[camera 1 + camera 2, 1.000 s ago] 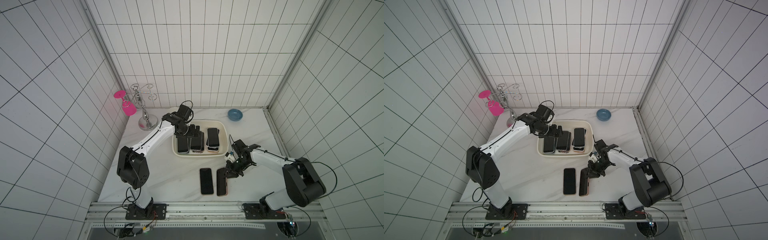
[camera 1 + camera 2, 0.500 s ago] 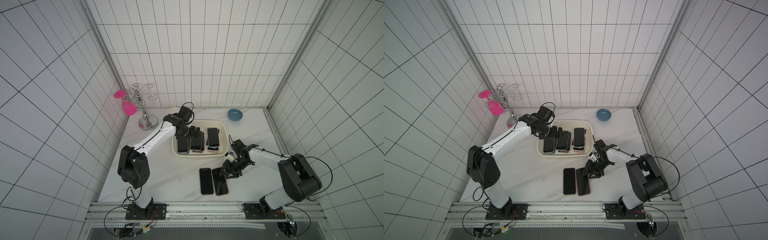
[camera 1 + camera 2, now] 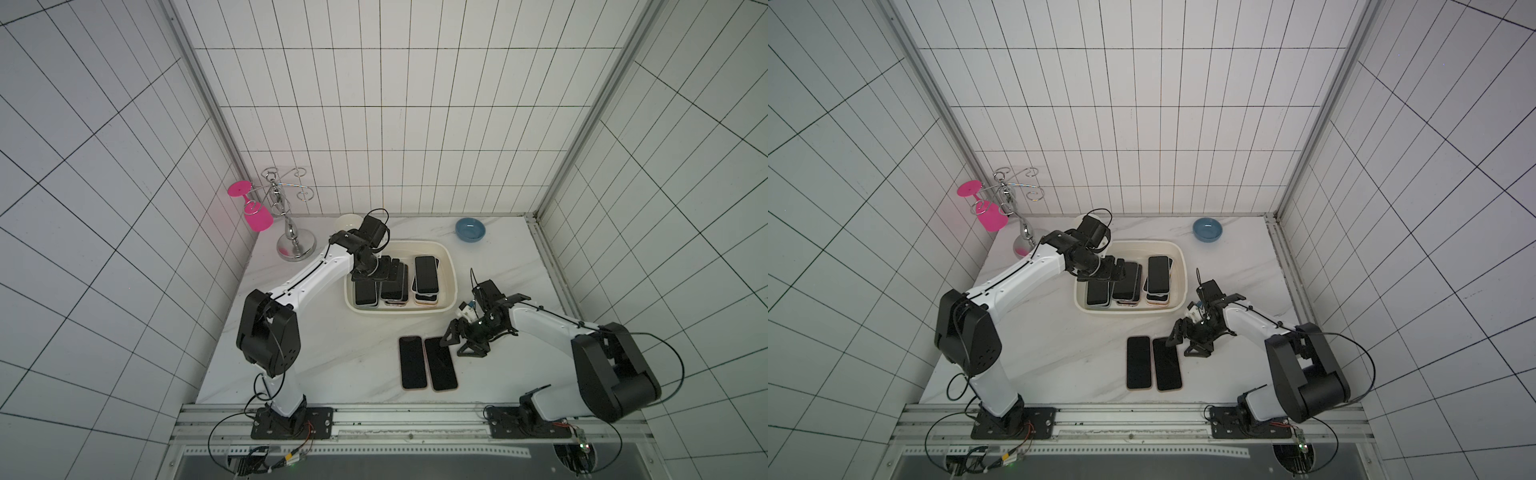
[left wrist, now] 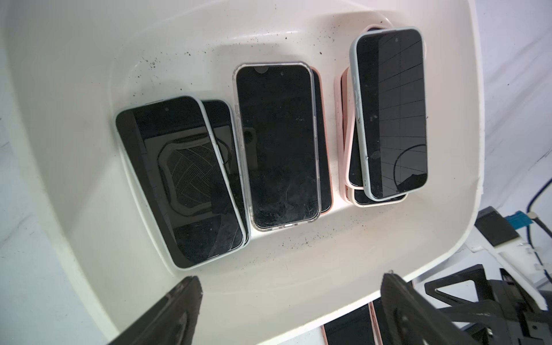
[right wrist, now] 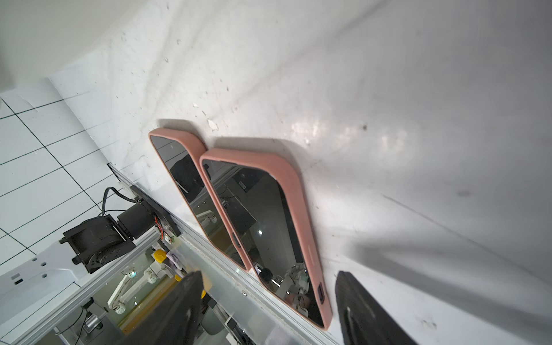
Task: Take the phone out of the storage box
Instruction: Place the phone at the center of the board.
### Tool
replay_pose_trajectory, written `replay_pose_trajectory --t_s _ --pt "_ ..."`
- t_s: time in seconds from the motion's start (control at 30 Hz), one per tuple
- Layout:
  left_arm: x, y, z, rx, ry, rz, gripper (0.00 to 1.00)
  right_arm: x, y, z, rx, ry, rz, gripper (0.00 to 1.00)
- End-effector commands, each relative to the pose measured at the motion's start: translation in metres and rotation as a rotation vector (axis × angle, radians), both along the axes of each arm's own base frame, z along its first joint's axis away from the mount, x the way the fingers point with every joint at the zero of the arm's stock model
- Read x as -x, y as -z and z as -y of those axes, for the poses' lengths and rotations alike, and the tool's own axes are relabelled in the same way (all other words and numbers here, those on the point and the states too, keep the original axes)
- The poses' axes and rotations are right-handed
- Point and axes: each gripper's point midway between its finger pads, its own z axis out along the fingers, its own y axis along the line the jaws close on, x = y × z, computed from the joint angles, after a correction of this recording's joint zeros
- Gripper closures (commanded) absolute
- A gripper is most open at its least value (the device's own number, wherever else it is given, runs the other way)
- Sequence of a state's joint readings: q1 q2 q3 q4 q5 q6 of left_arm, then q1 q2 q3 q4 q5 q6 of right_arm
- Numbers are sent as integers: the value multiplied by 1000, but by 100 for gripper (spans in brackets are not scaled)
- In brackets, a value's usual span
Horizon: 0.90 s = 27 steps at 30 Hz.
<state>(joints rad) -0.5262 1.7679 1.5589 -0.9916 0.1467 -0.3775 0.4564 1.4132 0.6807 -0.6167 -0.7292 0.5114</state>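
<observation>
Top views, both: storage box [image 3: 401,312] sits mid-table [image 3: 332,353] with three stacks of phones [image 3: 392,282] inside. Left tool [image 3: 374,270] hangs over its left half. Right tool [image 3: 459,345] is low, just beside two pink-cased phones [image 3: 440,363] lying flat outside the box. Left wrist: fingers [image 4: 173,313] wide, empty; clear-cased phone [image 4: 277,146] tops the middle stack, roughly centred between them. Right wrist: jaws apart, gripping nothing. Judgement: lower the left tool square over the clear-cased phone, pinch its long edges only, lift straight without dragging the one beneath; raise the right tool clear without nudging the pair.
</observation>
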Motion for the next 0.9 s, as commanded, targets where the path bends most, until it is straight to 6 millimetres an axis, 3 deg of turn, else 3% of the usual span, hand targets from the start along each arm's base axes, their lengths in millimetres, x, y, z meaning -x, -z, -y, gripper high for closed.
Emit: replay_pose_trajectory --t_s 0.0,0.23,0.47,0.87 --pt "0 11 -4 -55 -11 -1 2 19 5 17 59 23 -49 29" --pt "0 19 -6 -67 -37 -17 2 42 9 12 26 55 -107 29" --pt "2 17 -5 -68 -33 -12 2 50 13 0 44 86 -131 29" --pt "8 19 -3 -74 -13 -9 2 51 19 -2 94 114 -142 29"
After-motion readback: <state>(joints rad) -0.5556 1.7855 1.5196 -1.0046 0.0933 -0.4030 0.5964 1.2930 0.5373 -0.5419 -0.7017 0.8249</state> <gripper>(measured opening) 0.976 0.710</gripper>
